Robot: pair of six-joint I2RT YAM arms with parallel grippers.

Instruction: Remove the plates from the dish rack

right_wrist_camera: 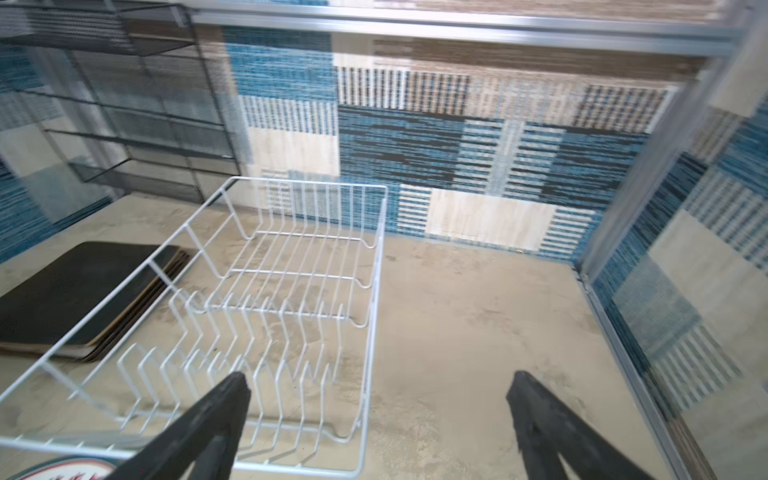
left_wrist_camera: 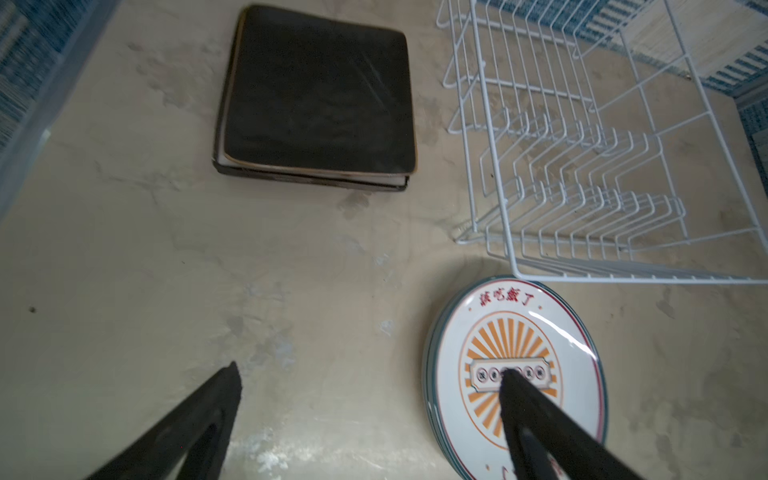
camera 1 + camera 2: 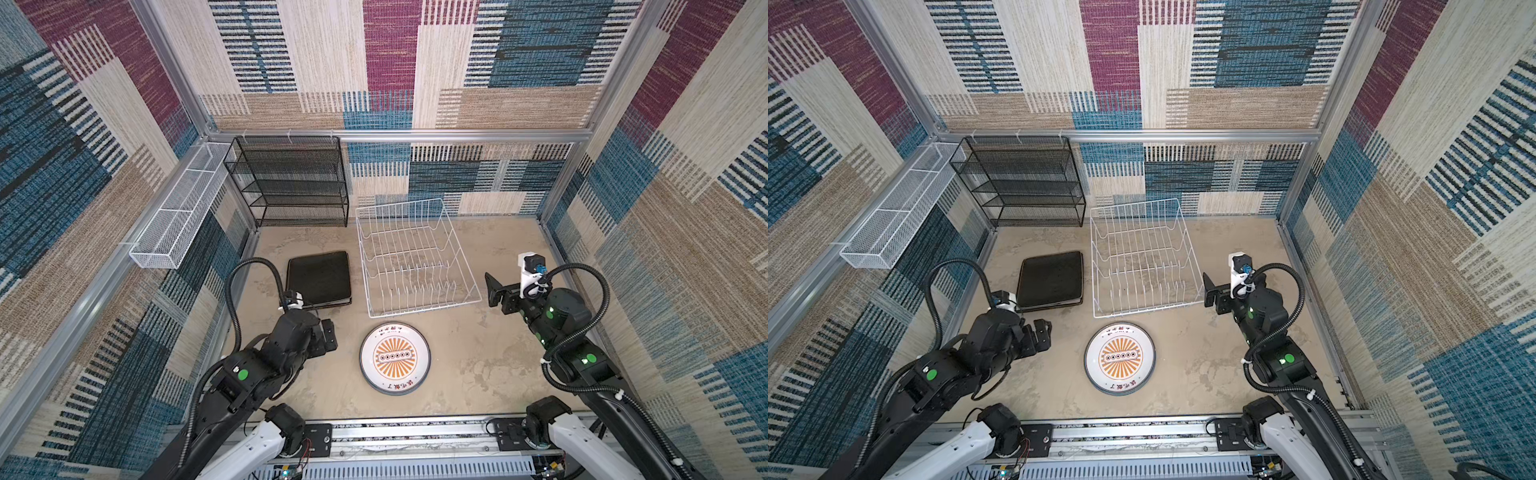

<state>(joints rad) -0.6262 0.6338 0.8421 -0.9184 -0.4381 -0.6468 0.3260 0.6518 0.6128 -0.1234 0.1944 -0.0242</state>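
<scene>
The white wire dish rack stands at the middle back with no plates between its tines. A stack of square plates lies black faces up, left of the rack. A stack of round white plates with an orange sunburst motif lies in front of the rack. My left gripper hangs open and holds nothing, left of the round stack. My right gripper is open and holds nothing, just right of the rack's near corner.
A black mesh shelf unit stands at the back left. A long white mesh basket hangs on the left wall. Patterned walls close three sides. An aluminium rail runs along the front edge.
</scene>
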